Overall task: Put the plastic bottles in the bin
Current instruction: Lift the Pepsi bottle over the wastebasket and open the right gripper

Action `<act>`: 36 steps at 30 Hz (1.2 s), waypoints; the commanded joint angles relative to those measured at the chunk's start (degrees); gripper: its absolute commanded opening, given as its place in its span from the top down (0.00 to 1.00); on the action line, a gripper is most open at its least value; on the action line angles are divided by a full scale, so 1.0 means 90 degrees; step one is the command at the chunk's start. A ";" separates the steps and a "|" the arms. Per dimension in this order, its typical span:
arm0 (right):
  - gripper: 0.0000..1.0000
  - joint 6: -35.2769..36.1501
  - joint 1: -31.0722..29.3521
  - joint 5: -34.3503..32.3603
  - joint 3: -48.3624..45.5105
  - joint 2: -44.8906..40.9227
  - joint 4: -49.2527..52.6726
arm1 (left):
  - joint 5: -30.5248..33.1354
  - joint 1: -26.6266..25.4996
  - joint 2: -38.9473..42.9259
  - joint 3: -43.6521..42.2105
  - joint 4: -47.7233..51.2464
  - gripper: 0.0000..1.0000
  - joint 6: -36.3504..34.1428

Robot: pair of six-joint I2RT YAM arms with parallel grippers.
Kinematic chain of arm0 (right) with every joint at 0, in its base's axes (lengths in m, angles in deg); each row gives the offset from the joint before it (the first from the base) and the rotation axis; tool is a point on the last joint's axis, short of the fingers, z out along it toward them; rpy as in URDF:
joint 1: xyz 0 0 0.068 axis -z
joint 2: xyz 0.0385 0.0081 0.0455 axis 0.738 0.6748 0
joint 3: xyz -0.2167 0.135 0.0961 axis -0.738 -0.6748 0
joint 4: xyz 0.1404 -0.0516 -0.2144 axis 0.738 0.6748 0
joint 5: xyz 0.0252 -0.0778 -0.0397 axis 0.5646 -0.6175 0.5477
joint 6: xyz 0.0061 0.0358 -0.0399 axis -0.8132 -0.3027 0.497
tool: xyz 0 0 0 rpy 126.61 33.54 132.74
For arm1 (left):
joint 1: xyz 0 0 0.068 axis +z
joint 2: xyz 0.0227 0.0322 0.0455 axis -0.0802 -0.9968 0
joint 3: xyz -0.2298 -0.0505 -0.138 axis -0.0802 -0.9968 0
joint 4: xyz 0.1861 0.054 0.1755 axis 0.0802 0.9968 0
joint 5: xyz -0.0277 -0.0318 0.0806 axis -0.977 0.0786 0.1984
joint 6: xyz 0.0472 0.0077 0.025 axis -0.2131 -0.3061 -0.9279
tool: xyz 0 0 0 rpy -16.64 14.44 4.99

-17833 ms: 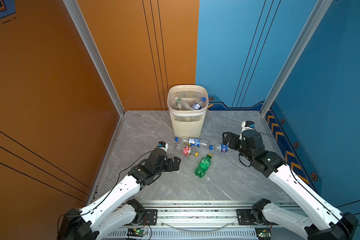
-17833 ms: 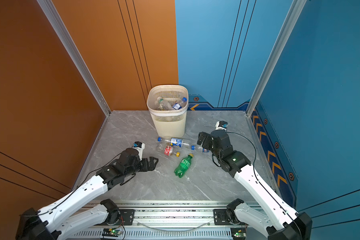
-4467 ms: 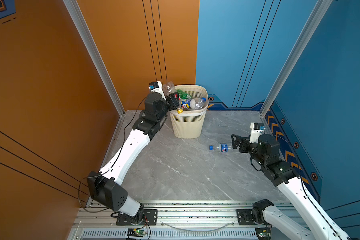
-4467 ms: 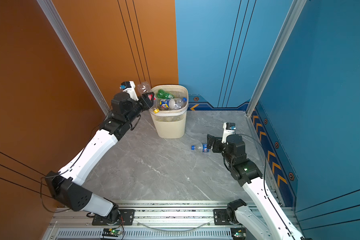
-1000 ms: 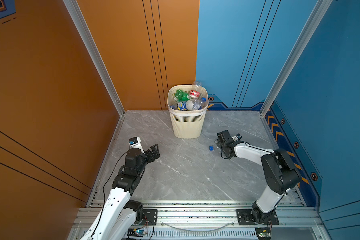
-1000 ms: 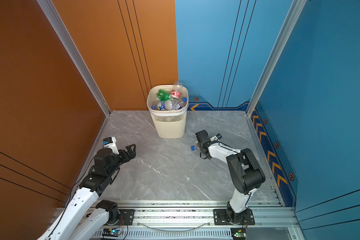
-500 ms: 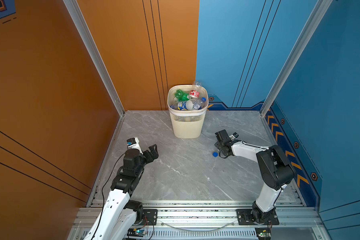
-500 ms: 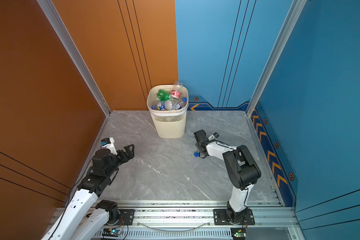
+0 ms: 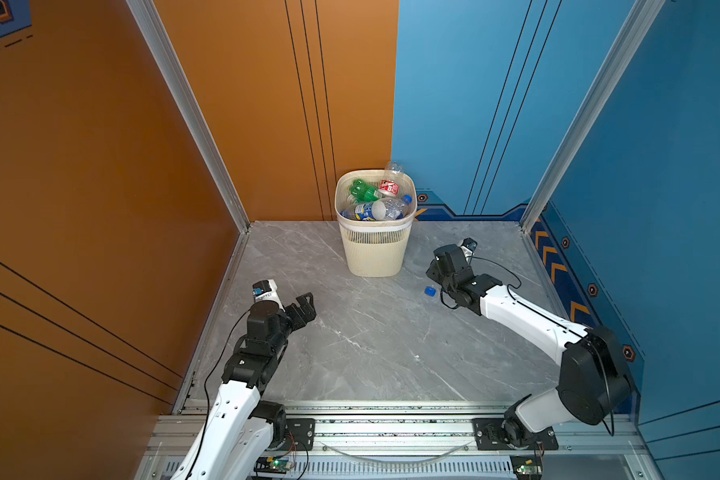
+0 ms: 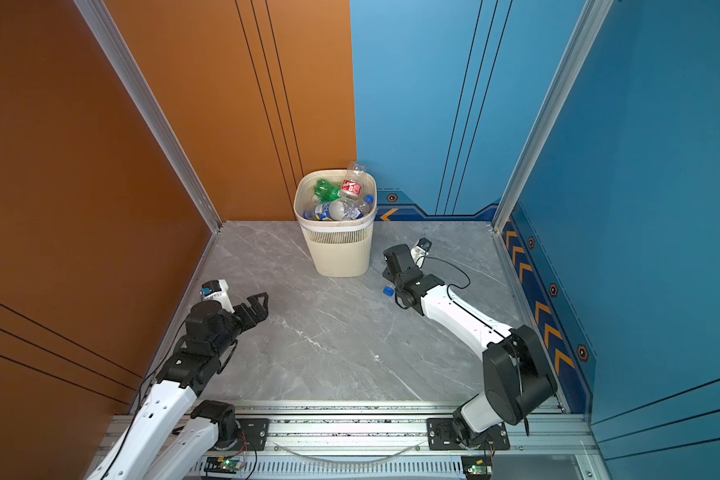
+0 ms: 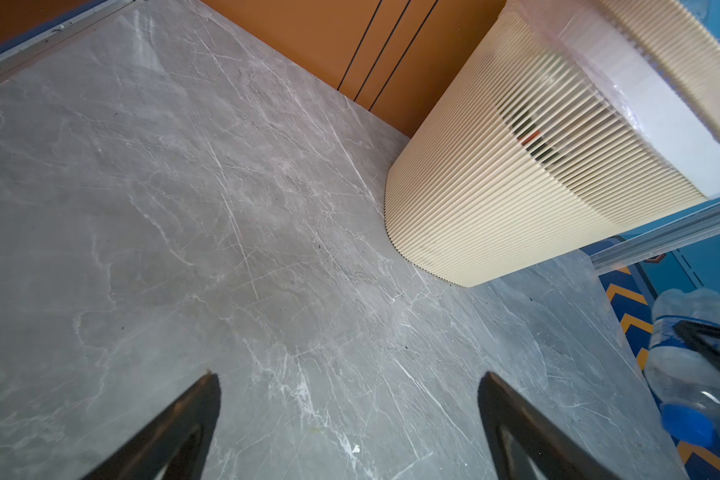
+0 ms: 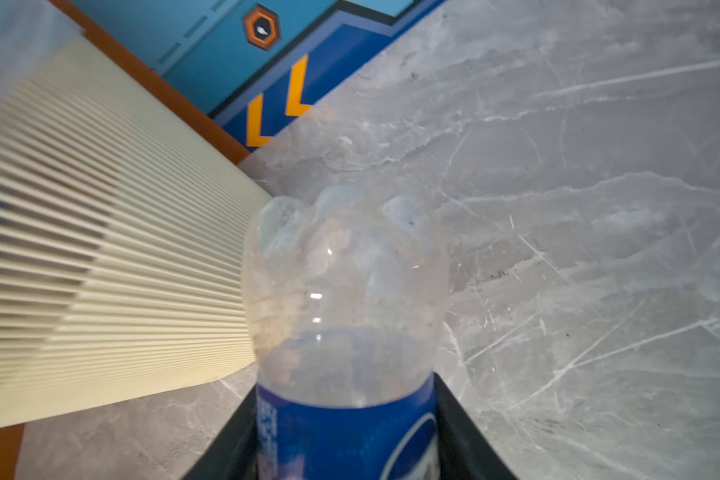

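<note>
Your right pincer [image 12: 346, 386] is clamped on a clear bottle [image 12: 346, 286]. Its two black fingers [image 12: 454, 424] press against the bottle's blue label from either side. In both top views the wrist hides most of that bottle. Only its blue cap [image 9: 430, 291] pokes out toward the front, over the grey marbled tabletop [image 9: 371, 345]. The bottle is near the cream bin [image 9: 375, 253], to its right and apart from its slatted wall. Whether the bottle rests on the tabletop or hangs clear of it, you cannot tell.

The bin stands at the back where the walls meet, heaped to the rim with plastic bottles [image 9: 371, 203]. A red-labelled bottle [image 9: 389, 187] sticks up above the rim.

Your left pincer [image 9: 306, 308] is spread wide and holds nothing. It hangs over bare tabletop on the left, well apart from the bin.
</note>
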 commanded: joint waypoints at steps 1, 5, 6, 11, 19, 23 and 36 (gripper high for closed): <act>0.48 0.0962 -0.0149 -0.0340 0.0693 -0.0399 0.0403 | -0.0094 0.0065 0.0105 -0.0075 0.0063 0.02 0.0029; 0.48 0.1692 -0.0236 -0.0315 0.1562 -0.0523 0.0442 | -0.0101 0.0094 0.0157 -0.0135 0.0039 0.02 0.0078; 0.48 0.1799 -0.0258 -0.0313 0.1783 -0.0489 0.0477 | -0.0114 0.0090 0.0168 -0.0155 0.0043 0.02 0.0084; 0.48 0.2593 -0.0290 -0.0125 0.2990 -0.0033 0.0384 | -0.0141 0.0116 0.0266 -0.0167 0.0069 0.03 0.0131; 0.47 0.3209 -0.0127 0.0571 0.4820 0.1191 0.0615 | -0.0125 0.0138 0.0476 -0.0143 0.0412 0.02 0.0135; 0.47 0.3292 -0.0010 0.0854 0.5501 0.1766 0.0594 | -0.0132 0.0153 0.0495 -0.0111 0.0473 0.02 0.0170; 0.47 0.3456 0.0380 0.2058 0.8174 0.4062 0.1520 | -0.0161 0.0184 0.0641 0.0000 0.0697 0.02 0.0288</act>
